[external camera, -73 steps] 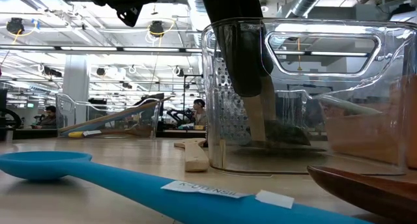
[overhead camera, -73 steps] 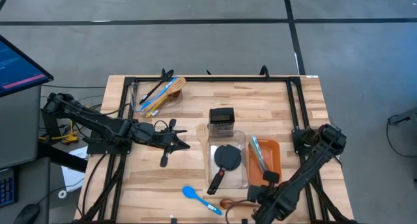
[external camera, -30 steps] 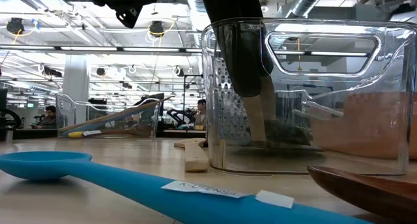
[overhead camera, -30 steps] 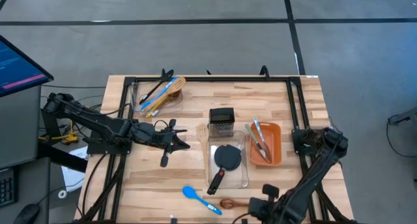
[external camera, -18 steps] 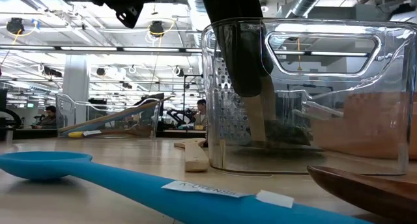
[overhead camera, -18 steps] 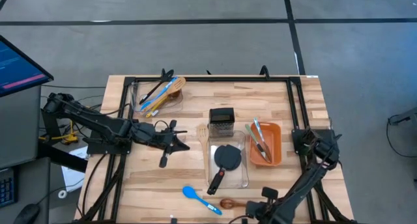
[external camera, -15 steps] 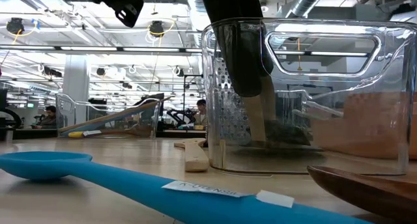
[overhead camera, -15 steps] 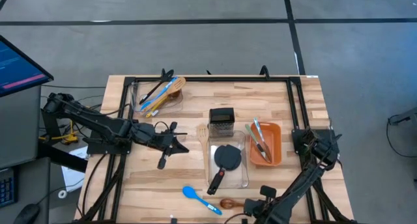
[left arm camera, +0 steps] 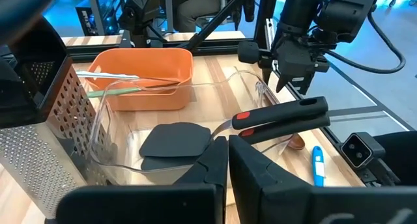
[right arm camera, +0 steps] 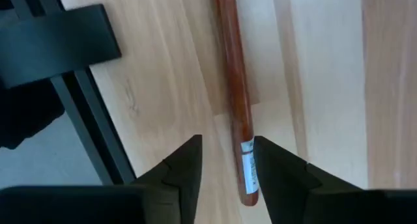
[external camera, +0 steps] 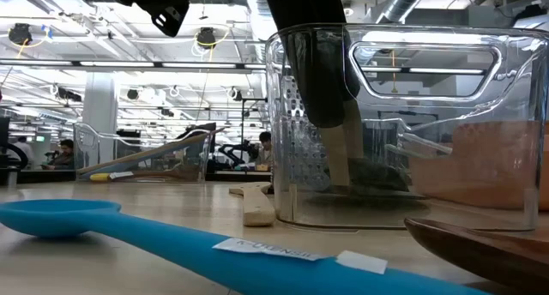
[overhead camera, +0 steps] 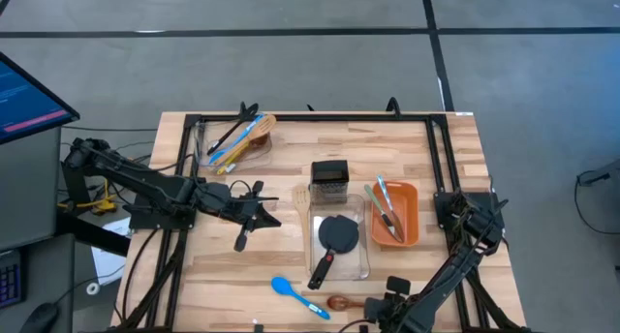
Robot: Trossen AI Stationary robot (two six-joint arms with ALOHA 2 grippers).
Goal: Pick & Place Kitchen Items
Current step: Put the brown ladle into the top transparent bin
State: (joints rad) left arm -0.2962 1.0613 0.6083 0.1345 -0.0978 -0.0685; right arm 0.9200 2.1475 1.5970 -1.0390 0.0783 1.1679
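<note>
Table [overhead camera: 407,149] light wood; left fingers [left arm camera: 228,160] shut, empty; right fingers [right arm camera: 225,160] parted astride wooden spoon [right arm camera: 234,100].

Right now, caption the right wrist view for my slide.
Right gripper open, straddling the reddish wooden spoon handle lying on the table.

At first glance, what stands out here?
A black turner lies in a clear bin at table centre, handle poking over the rim, with a grater behind it and an orange bin of utensils beside. At the near edge, the right tool hangs open over a brown spoon handle.
</note>
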